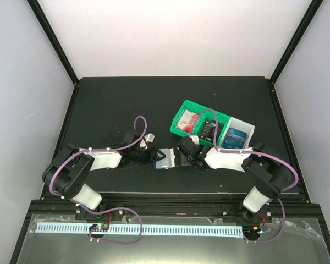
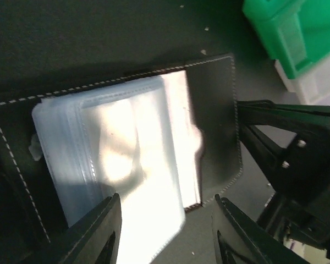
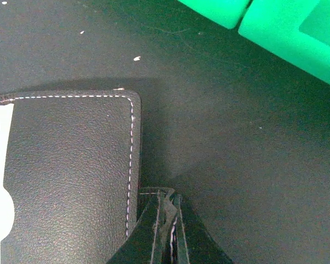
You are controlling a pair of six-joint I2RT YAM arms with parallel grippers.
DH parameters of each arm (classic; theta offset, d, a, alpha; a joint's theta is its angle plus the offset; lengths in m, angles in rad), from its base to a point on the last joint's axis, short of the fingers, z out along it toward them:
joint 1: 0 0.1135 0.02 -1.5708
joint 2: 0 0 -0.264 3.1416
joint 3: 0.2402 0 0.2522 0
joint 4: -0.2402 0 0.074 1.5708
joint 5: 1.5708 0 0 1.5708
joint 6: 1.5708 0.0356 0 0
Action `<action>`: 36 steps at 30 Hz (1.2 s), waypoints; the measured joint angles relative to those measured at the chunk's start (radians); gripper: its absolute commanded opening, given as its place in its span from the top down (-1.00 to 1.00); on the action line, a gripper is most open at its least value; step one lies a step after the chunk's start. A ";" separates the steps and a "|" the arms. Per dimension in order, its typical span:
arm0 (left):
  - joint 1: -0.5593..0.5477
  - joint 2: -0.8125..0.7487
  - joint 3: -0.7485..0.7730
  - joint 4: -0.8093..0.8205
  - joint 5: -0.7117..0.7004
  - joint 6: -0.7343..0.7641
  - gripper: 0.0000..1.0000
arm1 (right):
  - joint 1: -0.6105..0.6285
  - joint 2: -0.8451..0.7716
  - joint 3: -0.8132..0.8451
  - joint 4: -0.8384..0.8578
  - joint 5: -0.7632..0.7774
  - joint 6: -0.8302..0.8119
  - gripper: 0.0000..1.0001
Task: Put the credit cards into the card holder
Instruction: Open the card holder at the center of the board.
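Observation:
The black card holder (image 2: 214,110) lies open on the table, white stitching round its edge and a stack of clear sleeves (image 2: 115,148) fanned over it. My left gripper (image 2: 166,199) hovers over its near edge, jaws apart, with one loose sleeve corner lying between the fingers (image 2: 107,231). My right gripper (image 3: 166,195) is shut on the card holder's (image 3: 71,165) stitched tab at its right edge. From above, both grippers (image 1: 154,155) (image 1: 182,157) meet at the holder (image 1: 166,160). Credit cards sit in the bins: red-and-white (image 1: 188,122), black (image 1: 208,130), blue (image 1: 235,137).
A green bin (image 1: 181,113) and a white bin (image 1: 248,131) stand side by side just behind the right gripper. The green bin (image 2: 286,33) shows close to the holder's far corner in the left wrist view. Black matte table (image 1: 115,104) reaches the white walls.

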 measured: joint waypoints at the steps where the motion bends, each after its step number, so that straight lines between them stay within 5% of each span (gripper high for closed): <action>1: -0.001 0.012 0.008 -0.014 -0.009 0.002 0.05 | 0.000 0.000 -0.001 0.003 -0.003 0.000 0.98; 10: -0.029 0.045 0.064 -0.063 -0.056 0.020 -0.17 | 0.000 0.000 -0.005 0.019 -0.019 0.000 0.98; 21: -0.078 0.127 0.122 -0.028 -0.019 0.016 -0.11 | -0.002 -0.005 -0.016 0.063 -0.084 0.001 0.90; 30: -0.088 0.140 0.140 -0.048 -0.037 0.021 -0.01 | -0.005 -0.087 -0.059 0.045 -0.103 0.034 0.27; 36: -0.090 0.145 0.142 -0.048 -0.041 0.021 -0.01 | -0.004 -0.208 -0.048 -0.039 -0.085 0.049 0.20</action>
